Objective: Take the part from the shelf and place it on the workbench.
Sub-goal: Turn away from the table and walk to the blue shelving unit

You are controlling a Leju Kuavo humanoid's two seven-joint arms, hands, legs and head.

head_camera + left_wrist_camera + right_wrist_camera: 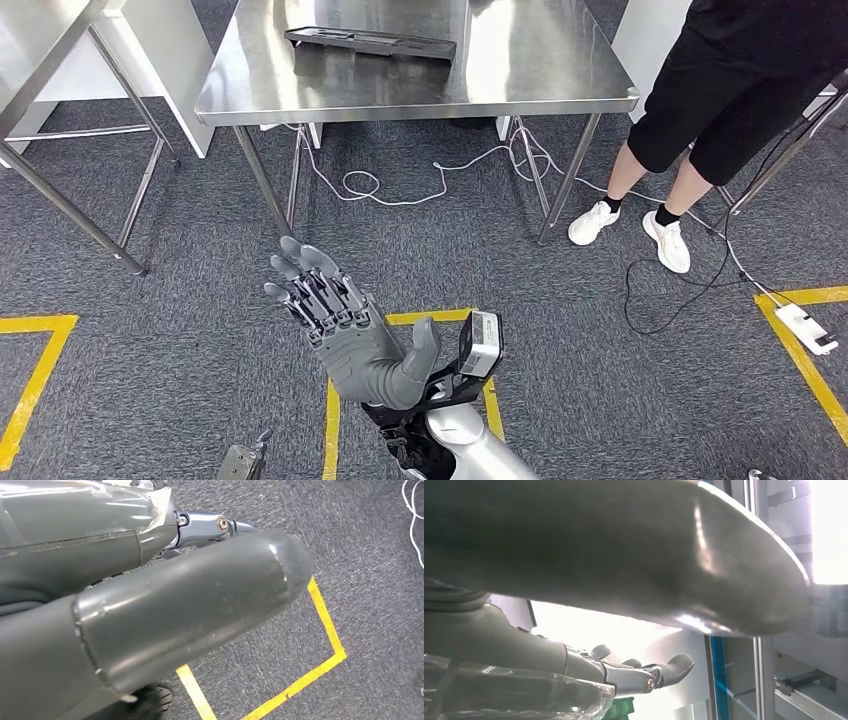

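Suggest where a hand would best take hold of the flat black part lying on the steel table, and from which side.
The black part is long, thin and flat, lying near the middle of the steel table, its long side facing the robot. Probably best pinched across its narrow width near mid-length, coming from above on the robot's side, so it stays balanced. The right hand is raised with its fingers spread and holds nothing.

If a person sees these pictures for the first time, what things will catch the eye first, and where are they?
First comes the right robot hand, raised low in the centre of the head view over the grey carpet, fingers spread and holding nothing. Beyond it stands the steel workbench, with a long dark part lying flat on top. At the bench's right end stands a person in black clothes and white shoes.
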